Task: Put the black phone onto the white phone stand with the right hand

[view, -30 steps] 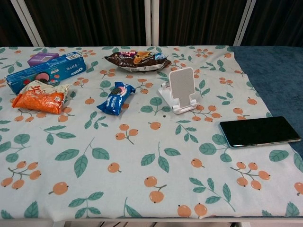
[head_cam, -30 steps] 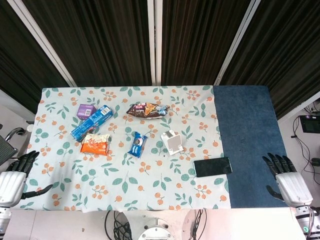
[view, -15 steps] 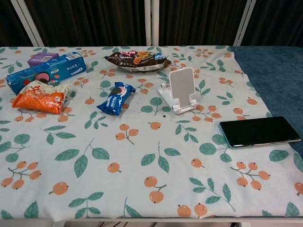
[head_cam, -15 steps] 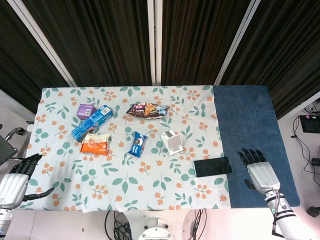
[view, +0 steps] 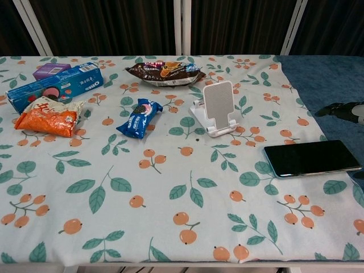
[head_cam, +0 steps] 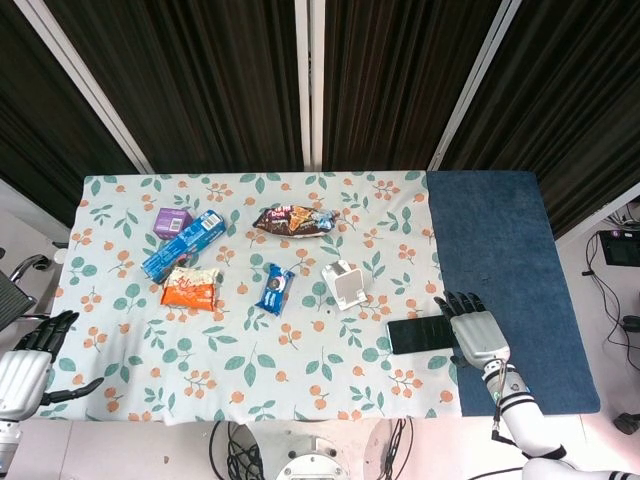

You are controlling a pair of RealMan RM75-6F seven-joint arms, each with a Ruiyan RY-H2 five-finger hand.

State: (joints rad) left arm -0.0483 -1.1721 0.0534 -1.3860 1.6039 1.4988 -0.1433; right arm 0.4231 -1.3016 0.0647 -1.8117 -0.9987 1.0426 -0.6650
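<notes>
At the chest view's right edge, the right hand [view: 343,110] is cut off.

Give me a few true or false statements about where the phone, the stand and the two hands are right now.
1. The black phone lies flat on the tablecloth. True.
2. The white phone stand already holds the phone. False: it is empty.
3. The right hand is beside the phone, fingers spread. True.
4. The left hand grips the orange snack bag. False: it holds nothing, at the table's near corner.
</notes>
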